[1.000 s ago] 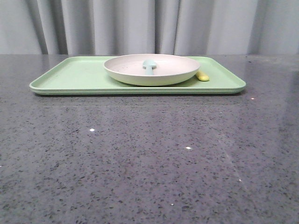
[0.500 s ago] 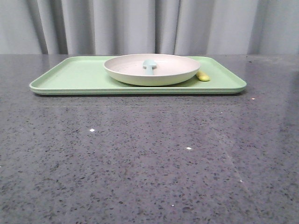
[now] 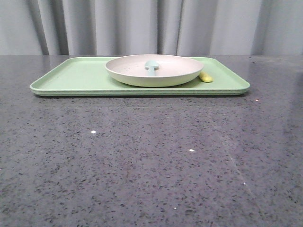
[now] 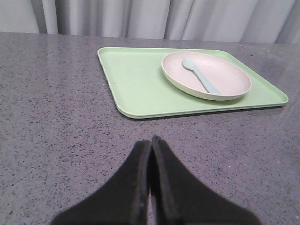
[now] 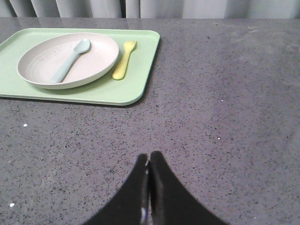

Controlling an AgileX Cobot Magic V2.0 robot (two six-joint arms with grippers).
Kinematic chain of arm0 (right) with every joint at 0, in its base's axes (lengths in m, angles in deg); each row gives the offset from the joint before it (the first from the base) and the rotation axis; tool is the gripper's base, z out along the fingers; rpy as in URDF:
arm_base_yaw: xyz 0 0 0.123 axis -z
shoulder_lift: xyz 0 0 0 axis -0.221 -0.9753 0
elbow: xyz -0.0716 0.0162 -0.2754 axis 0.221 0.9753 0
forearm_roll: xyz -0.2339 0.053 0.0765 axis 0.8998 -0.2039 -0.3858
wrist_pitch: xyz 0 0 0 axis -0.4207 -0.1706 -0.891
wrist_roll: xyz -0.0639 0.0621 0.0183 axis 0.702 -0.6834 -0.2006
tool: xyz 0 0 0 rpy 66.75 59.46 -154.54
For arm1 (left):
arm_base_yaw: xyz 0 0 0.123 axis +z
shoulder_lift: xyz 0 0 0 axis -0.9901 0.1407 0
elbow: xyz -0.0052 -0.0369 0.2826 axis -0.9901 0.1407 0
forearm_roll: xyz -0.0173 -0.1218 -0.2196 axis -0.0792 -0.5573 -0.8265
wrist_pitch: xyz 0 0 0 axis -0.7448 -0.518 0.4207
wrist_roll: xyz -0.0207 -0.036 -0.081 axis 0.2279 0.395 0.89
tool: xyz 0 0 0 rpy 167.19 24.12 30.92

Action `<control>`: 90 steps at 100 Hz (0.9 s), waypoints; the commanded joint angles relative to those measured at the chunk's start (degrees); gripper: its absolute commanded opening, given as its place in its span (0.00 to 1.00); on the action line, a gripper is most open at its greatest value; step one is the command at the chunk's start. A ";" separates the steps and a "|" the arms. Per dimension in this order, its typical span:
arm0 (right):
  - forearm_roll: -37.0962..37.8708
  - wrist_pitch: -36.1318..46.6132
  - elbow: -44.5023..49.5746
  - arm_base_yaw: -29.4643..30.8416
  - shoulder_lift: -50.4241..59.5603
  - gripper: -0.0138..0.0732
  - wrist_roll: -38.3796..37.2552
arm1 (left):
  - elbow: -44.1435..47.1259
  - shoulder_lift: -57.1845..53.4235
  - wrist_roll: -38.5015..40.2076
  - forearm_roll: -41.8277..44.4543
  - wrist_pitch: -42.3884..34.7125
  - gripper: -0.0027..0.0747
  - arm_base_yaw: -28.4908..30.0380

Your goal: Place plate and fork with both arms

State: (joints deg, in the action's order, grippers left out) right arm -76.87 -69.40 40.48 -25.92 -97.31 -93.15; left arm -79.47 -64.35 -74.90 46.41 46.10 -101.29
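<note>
The cream-white plate rests across the middle of the pale-green tray at the far side of the table, with a light-blue spoon lying inside it. The yellow fork lies flat on the tray just right of the plate; from the front only its rounded end shows. Neither arm appears in the front view. My left gripper is shut and empty over bare tabletop, well short of the tray. My right gripper is also shut and empty, short of the tray's near right corner.
The dark speckled stone tabletop stretches between the tray and the near edge. Grey curtains hang behind the table's far edge. The tray's left third holds nothing.
</note>
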 commanded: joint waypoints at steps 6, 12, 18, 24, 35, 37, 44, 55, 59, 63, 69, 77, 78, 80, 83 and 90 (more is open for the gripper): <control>0.68 4.74 -1.30 0.26 -0.35 0.08 0.60 | -1.43 0.60 0.52 -0.39 -4.83 0.01 0.06; 0.68 4.74 -1.30 0.26 -0.35 0.08 0.60 | -1.09 0.60 0.52 -0.39 -4.94 0.01 0.06; 0.68 4.74 -1.30 0.26 -0.35 0.08 0.60 | -0.56 0.60 0.52 0.00 -4.94 0.01 0.06; 0.68 4.74 -1.30 0.26 -0.35 0.08 0.60 | -0.16 0.29 0.52 1.94 -4.94 0.01 0.34; 0.68 4.74 -1.30 0.26 -0.35 0.08 0.60 | 1.74 -0.40 0.52 1.61 -7.83 0.01 2.37; 0.68 4.74 -1.30 0.26 -0.35 0.08 0.60 | 2.42 -0.54 0.41 1.60 -9.45 0.01 2.68; 0.68 4.68 -1.30 0.26 -0.35 0.08 0.60 | 5.10 -1.46 -1.59 1.94 -16.36 0.01 4.60; 0.68 4.68 -1.30 0.26 -0.35 0.08 0.60 | 9.36 -3.09 -6.67 2.26 -24.05 0.01 9.16; 0.68 4.68 -1.30 0.26 -0.35 0.08 0.60 | 10.80 -3.53 -8.28 1.94 -25.57 0.01 10.91; 0.68 4.68 -1.30 0.26 -0.35 0.08 0.60 | 11.98 -3.89 -9.54 2.26 -27.49 0.01 12.53; 0.68 4.68 -1.30 0.26 -0.35 0.08 0.60 | 13.84 -4.55 -11.79 2.26 -29.80 0.01 14.66; 0.68 4.68 -1.30 0.26 -0.35 0.08 0.60 | 15.63 -6.16 -12.92 2.26 -30.49 0.01 17.69; 0.68 4.68 -1.30 0.26 -0.35 0.08 0.60 | 15.99 -6.32 -13.36 2.26 -30.49 0.01 17.91; 0.68 4.68 -1.30 0.26 -0.35 0.08 0.60 | 16.56 -6.79 -13.94 2.26 -30.81 0.01 18.51; 0.68 4.68 -1.30 0.26 -0.35 0.08 0.60 | 17.45 -7.36 -14.61 1.94 -31.51 0.01 19.21; 0.68 4.68 -1.30 0.26 -0.35 0.08 0.60 | 19.90 -8.63 -14.62 0.51 -32.94 0.01 20.45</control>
State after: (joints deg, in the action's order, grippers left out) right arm -76.77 -69.40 40.48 -25.92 -97.31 -93.15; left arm -60.20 -72.45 -88.56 48.36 19.85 -82.25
